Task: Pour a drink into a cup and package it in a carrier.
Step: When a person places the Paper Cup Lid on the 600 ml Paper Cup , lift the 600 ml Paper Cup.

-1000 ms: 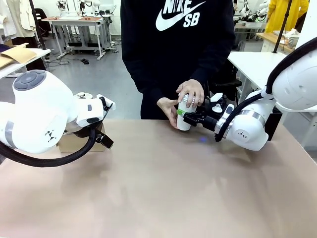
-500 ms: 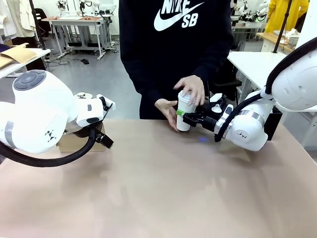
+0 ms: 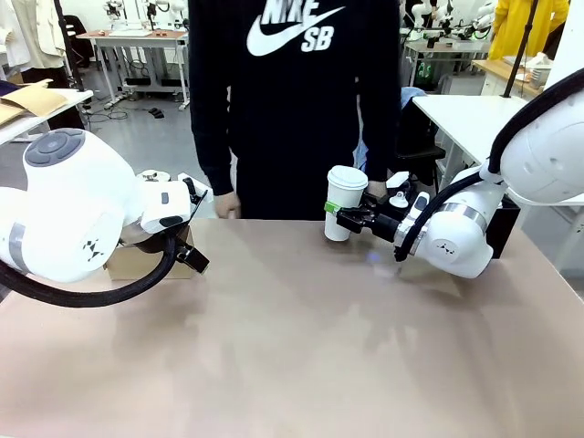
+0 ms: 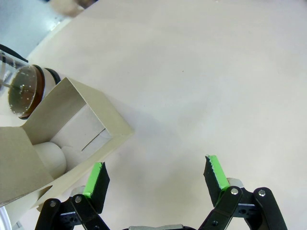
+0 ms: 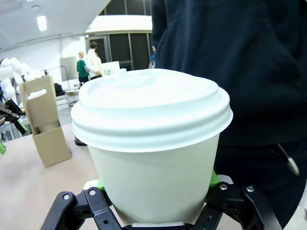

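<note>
White cup (image 3: 345, 190) clamped in R jaws nr far edge (image 3: 274, 224); L jaws wide, empty.

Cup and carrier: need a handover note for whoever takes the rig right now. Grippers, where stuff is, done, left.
Right gripper: shut on the cup, which is lidded and upright at the far edge of the table, right of middle.
Left gripper: open, empty, over bare table beside the carrier.
The carrier is at the table's left side, with the press pot next to it.
The person's hand is off the cup.
Done: the cup is lidded, so the pour looks finished.
Left: take the cup across and set it in a carrier slot.
</note>
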You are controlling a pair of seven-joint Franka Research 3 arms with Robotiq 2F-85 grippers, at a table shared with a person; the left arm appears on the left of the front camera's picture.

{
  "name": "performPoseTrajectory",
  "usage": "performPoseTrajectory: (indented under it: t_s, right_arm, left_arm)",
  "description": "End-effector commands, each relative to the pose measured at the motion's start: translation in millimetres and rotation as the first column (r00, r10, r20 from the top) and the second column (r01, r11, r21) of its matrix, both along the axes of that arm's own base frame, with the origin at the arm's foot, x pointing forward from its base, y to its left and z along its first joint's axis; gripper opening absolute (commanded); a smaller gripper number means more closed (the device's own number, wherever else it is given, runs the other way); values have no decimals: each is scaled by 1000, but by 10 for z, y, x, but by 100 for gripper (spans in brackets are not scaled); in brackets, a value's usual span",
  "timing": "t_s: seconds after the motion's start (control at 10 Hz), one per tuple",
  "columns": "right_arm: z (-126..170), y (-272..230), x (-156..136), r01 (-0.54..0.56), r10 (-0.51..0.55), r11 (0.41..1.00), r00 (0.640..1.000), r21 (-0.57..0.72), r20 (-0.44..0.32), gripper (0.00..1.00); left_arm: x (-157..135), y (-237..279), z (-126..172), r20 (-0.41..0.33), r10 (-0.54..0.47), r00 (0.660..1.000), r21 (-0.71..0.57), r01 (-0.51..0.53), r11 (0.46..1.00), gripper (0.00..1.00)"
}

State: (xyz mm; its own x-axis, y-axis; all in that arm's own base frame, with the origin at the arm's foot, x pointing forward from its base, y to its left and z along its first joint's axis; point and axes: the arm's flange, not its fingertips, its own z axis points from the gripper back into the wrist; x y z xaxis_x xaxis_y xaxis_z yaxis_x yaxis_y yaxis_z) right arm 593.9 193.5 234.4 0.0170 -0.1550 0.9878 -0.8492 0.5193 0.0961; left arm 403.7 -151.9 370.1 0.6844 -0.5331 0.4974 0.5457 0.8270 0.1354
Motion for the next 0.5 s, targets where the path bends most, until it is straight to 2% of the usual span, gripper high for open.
performPoseTrajectory:
  t_s: [0.0,0.4]
  right_arm:
    - [49,19,0,-5,5,1000,1000,0,13,80]
    - [49,19,0,-5,5,1000,1000,0,13,80]
  left_arm:
    - [-2,1,2,0,0,1000,-2,0,1000,100]
    - [-2,1,2,0,0,1000,-2,0,1000,100]
